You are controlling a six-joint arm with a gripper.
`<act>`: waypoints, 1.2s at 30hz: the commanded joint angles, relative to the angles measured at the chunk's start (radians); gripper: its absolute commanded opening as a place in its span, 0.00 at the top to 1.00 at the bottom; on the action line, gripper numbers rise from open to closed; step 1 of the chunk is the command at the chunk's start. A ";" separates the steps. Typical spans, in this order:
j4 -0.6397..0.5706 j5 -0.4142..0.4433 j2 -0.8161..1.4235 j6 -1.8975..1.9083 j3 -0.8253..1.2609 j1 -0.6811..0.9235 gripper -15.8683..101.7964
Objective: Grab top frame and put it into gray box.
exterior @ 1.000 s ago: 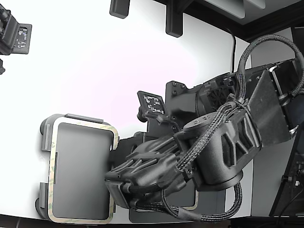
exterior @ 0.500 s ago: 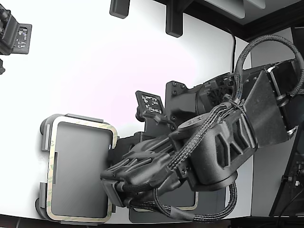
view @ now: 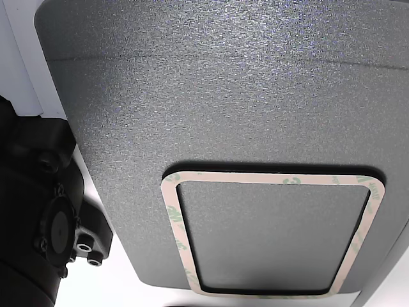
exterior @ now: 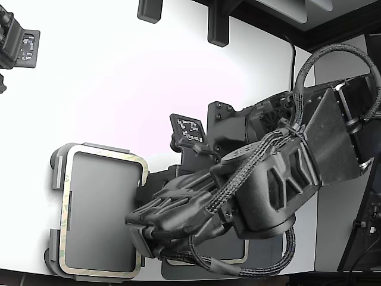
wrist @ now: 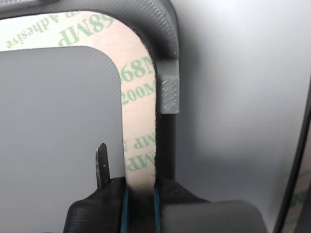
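Note:
The top frame (exterior: 64, 208), thin and tan with green print, lies along the rim of the gray box (exterior: 57, 171) at the exterior view's lower left. My gripper (exterior: 138, 237) reaches in from the right and is shut on the frame's near side. In the wrist view the tan strip of the top frame (wrist: 138, 121) runs between my two fingers, where the gripper (wrist: 140, 204) pinches it. It lies next to the gray box's raised edge tab (wrist: 169, 92), with the box floor (wrist: 53, 136) inside it.
A look-alike tan frame (exterior: 239, 260) lies on a darker mat under my arm; the other view shows this look-alike frame (view: 171, 217) on the textured mat (view: 223, 96). A second arm's black head (exterior: 18, 44) sits at the exterior view's upper left. Black fixtures (exterior: 217, 27) stand along the back.
My gripper has shifted slightly left with the frame. The frame's outline has moved inward and now lines up more closely with the box's rim.

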 commanded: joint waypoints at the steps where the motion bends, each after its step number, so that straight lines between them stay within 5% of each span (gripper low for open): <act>1: 0.011 0.002 0.031 -0.003 -0.014 -0.017 0.97; 36: 0.011 0.002 0.000 -0.012 -0.032 -0.021 0.97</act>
